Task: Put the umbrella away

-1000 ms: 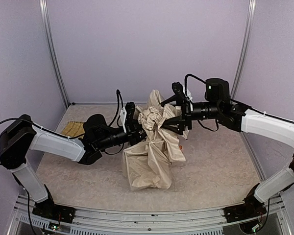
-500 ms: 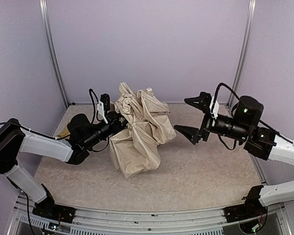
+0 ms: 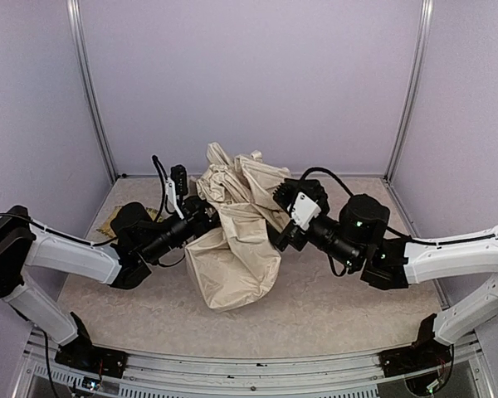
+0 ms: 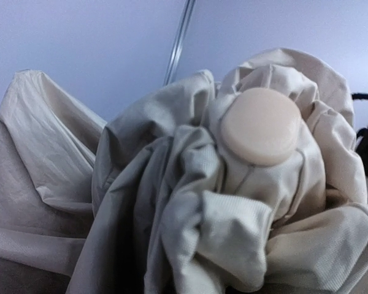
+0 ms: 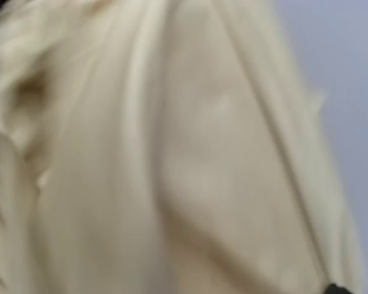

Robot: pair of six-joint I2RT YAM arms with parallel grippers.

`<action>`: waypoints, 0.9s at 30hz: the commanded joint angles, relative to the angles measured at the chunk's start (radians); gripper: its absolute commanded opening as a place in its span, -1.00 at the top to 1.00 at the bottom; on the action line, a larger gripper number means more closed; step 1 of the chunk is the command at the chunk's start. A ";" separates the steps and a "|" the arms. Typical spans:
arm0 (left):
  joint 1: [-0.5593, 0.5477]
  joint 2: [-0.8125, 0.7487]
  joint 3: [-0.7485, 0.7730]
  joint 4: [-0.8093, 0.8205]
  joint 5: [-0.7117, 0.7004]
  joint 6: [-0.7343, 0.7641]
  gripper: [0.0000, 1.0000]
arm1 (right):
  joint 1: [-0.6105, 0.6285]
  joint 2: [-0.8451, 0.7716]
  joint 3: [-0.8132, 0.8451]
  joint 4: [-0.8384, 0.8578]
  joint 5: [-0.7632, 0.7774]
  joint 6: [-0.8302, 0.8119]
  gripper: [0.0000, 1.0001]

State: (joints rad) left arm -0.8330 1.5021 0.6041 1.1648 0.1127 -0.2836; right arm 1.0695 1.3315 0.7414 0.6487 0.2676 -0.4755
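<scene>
The umbrella [image 3: 232, 249] is a crumpled bundle of cream-beige fabric at the middle of the table, its lower folds hanging down to the surface. My left gripper [image 3: 201, 209] comes in from the left with its tip buried in the upper folds, shut on the umbrella. In the left wrist view the fabric [image 4: 172, 214] fills the frame, a round beige cap [image 4: 260, 125] pokes out of it, and my own fingers are hidden. My right gripper [image 3: 275, 217] is pressed against the umbrella's right side with its jaws spread open. The right wrist view shows mostly blurred fabric [image 5: 172, 153].
A sliver of a woven yellow tray [image 3: 109, 222] shows at the left behind my left arm. Purple walls with metal posts close in the back and both sides. A metal rail runs along the near edge.
My right gripper, open and off to the right half a second ago, has swung in against the umbrella's right side. The left gripper and the bundle have shifted slightly to the left.
</scene>
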 commanded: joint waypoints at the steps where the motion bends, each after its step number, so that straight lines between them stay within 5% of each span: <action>1: -0.051 -0.043 0.010 0.095 0.201 0.097 1.00 | -0.046 0.038 0.134 -0.085 -0.121 -0.091 -1.00; 6: -0.066 -0.023 0.032 0.083 0.319 0.121 1.00 | -0.060 0.119 0.344 -0.550 -0.570 -0.192 -0.94; 12: -0.105 -0.002 0.085 0.039 0.399 0.189 1.00 | -0.065 0.163 0.397 -0.639 -0.630 -0.187 -0.78; 17: -0.109 -0.019 0.093 0.024 0.407 0.202 0.93 | -0.096 0.144 0.379 -0.633 -0.633 -0.143 -0.35; 21: -0.105 -0.049 0.067 0.018 0.360 0.219 0.42 | -0.120 0.095 0.330 -0.613 -0.638 -0.115 -0.05; 24: -0.090 -0.070 0.049 0.012 0.308 0.218 -0.22 | -0.137 0.061 0.289 -0.596 -0.645 -0.093 0.16; 27: -0.064 -0.094 0.045 -0.024 0.278 0.214 -0.54 | -0.150 0.035 0.261 -0.592 -0.654 -0.070 0.33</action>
State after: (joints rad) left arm -0.9092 1.4715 0.6331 1.0977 0.4156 -0.0750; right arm 0.9314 1.3998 1.0416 0.0429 -0.3779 -0.5900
